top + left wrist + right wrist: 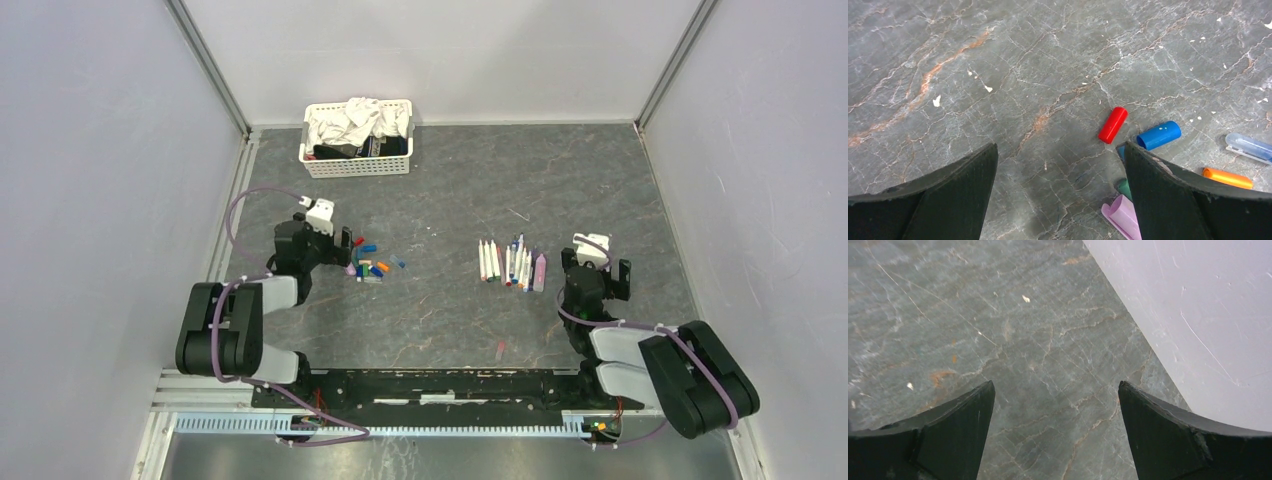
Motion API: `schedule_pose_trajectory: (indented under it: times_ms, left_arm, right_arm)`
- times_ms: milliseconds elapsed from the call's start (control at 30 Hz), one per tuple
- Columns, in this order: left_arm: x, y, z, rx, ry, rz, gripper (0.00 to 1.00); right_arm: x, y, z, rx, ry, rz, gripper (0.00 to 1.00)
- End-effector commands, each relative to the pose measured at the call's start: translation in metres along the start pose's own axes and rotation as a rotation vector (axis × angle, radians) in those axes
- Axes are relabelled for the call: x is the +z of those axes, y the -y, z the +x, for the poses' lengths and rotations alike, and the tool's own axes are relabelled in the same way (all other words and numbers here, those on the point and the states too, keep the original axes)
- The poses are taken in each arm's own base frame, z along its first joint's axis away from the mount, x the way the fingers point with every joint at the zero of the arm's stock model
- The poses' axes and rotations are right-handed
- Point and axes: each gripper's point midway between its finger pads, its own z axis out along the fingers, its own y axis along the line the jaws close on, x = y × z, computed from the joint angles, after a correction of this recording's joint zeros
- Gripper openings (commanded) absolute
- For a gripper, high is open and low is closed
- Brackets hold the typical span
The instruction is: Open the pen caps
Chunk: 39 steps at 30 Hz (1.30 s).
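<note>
The overhead view alone shows the pens, white-barrelled, in a row left of the right gripper, and the pen caps clustered by the left gripper. The left wrist view resolves them: short cylinders, red, blue and orange, lying loose on the tabletop. Both grippers gape, holding nothing.

White basket of crumpled cloths — far edge of grey marbled table; pale walls

Loose caps left, pens right
</note>
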Motion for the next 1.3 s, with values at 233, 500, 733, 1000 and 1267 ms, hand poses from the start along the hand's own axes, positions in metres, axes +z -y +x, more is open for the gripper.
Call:
schedule_pose_trajectory:
  times_ms: [233,500,733,1000,1267]
  left_arm:
    - [-0.035,0.002,-0.054,0.04,0.439,-0.063,1.0]
    - [-0.046,-0.003,-0.052,0.03,0.473,-0.116,1.0]
    - [-0.022,-0.02,-0.041,-0.042,0.386,-0.165,1.0]
    - [-0.016,-0.023,-0.041,-0.072,0.371,-0.163,1.0]
    - [-0.016,-0.023,-0.042,-0.073,0.376,-0.163,1.0]
  right_arm:
    - [-0.004,0.011,-0.033,0.152,0.222,-0.013,0.98]
    - [-0.012,0.011,-0.037,0.154,0.286,-0.072,0.98]
    - [-0.014,0.005,-0.04,0.135,0.311,-0.115,0.98]
    - [-0.011,-0.008,-0.038,0.13,0.319,-0.21,0.98]
    - [0.008,-0.018,-0.032,0.163,0.258,-0.265,0.98]
